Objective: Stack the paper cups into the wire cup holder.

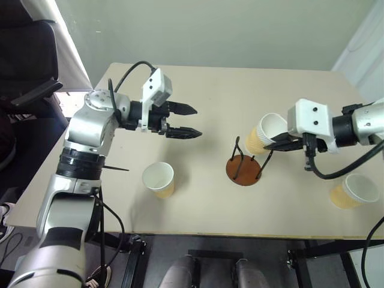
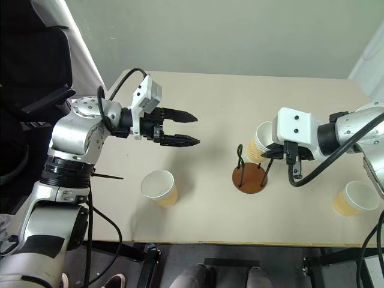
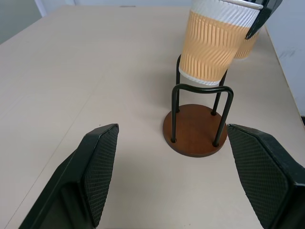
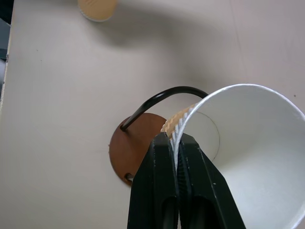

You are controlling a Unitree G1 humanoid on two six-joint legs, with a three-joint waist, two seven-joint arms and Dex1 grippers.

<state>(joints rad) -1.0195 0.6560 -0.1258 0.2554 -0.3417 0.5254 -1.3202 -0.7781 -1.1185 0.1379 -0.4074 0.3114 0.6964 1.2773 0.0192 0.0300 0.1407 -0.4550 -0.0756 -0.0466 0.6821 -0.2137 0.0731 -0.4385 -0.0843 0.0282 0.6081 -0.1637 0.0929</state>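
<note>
Right end effector [image 4: 177, 143] partly hides the pinched paper cup's [image 1: 266, 133] rim.

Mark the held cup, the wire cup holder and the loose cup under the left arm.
Held cup [image 3: 209, 45], left wrist view, ribbed side wall.
Wire cup holder [image 1: 245, 172], left eye view, brown disc base.
Loose cup [image 2: 158, 183], right eye view, white inside.

Right gripper [image 4: 177, 143] pinching paper cup [image 4: 248, 157] rim above wire cup holder [image 4: 131, 152].

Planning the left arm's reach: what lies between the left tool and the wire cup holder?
Only bare tabletop between the open left tool and the wire cup holder, as the left wrist view shows.
</note>
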